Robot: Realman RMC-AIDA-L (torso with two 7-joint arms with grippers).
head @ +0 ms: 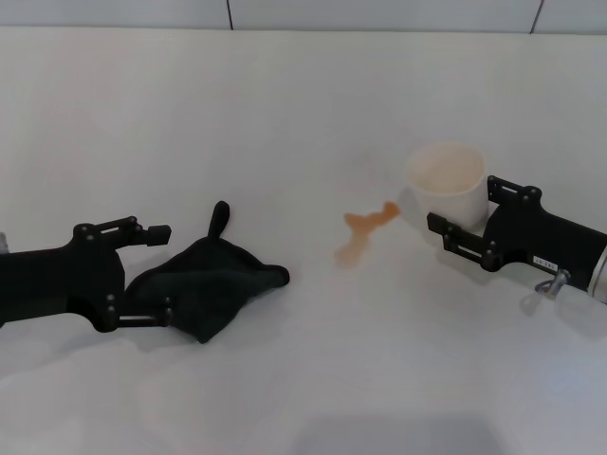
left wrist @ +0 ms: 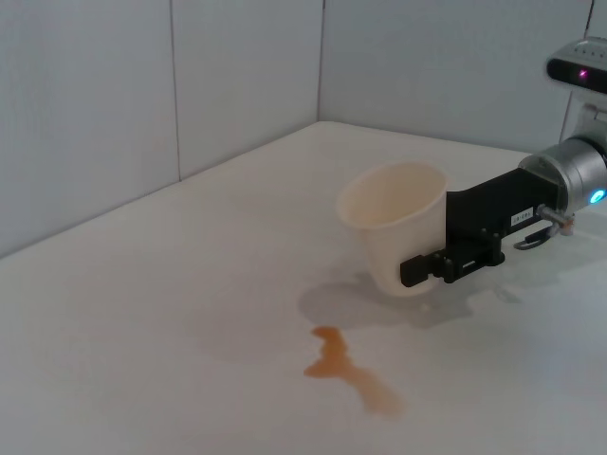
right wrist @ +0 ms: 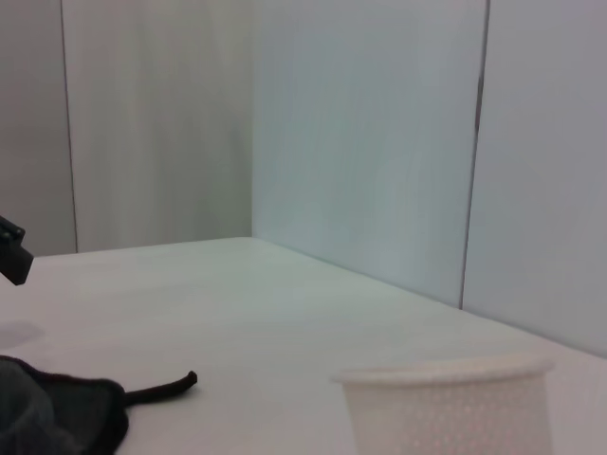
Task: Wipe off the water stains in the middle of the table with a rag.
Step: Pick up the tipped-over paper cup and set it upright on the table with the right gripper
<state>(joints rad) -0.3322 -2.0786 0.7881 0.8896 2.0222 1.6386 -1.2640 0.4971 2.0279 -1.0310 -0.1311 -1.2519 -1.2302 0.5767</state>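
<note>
The water stains [head: 364, 230] are a thin orange-brown smear in the middle of the white table [head: 285, 114]; they also show in the left wrist view [left wrist: 347, 371]. The dark rag [head: 209, 287] lies flat to the smear's left, its tail pointing away from me; it also shows in the right wrist view [right wrist: 59, 417]. My left gripper [head: 163, 270] is open, held above the rag's left part. My right gripper [head: 463, 203] is shut on a white paper cup [head: 444, 178], slightly tilted, just right of the smear. One of its fingers [left wrist: 446, 265] shows against the cup [left wrist: 398, 223].
A grey panelled wall [left wrist: 190, 85] runs along the table's far edge. A faint shadow lies on the table beside the cup's base.
</note>
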